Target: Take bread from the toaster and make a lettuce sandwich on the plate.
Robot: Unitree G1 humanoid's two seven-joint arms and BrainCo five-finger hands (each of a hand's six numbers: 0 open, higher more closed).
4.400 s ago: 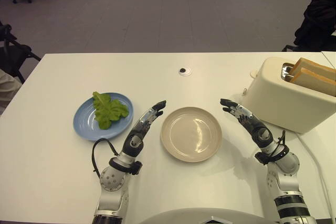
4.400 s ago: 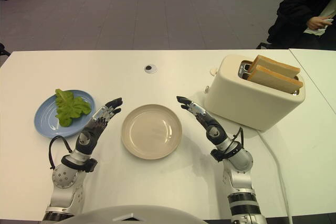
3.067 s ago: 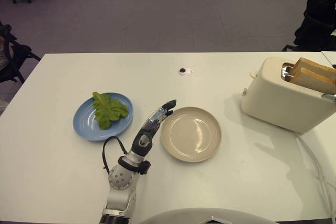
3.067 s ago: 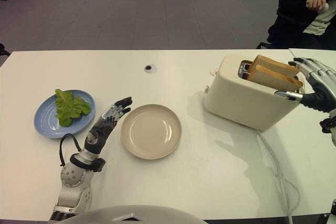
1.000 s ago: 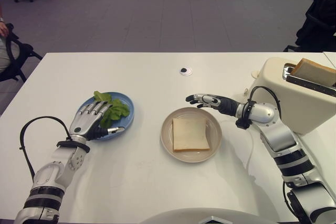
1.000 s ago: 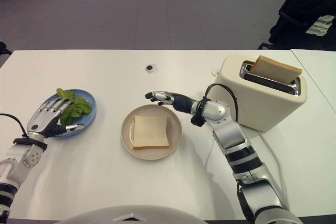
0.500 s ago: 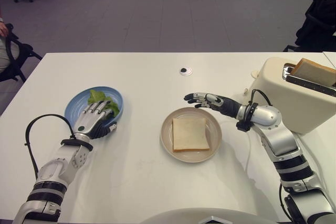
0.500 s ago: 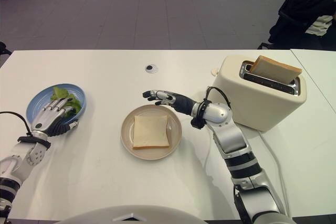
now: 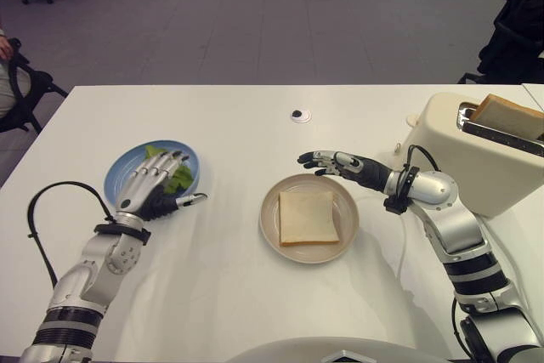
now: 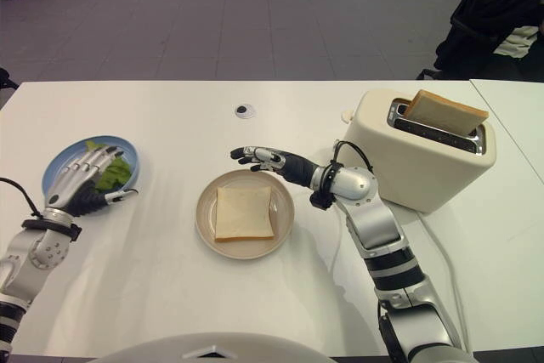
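Two plates sit on the tabletop (image 9: 255,125): a blue plate (image 9: 117,178) at the left with the lettuce (image 9: 182,179), and a cream plate (image 9: 265,220) in the middle with one bread slice (image 9: 308,217) lying flat. A second slice (image 10: 446,112) stands in the single toaster (image 10: 408,167), whose right end the left eye view cuts off. The left robot hand (image 9: 151,191) covers most of the lettuce; I cannot tell whether it grips. The right robot hand (image 9: 336,161) hovers open over the cream plate's far rim

A white counter (image 9: 255,125) stands on a grey tiled floor (image 9: 255,14); a black chair (image 9: 34,82) sits at its left edge.
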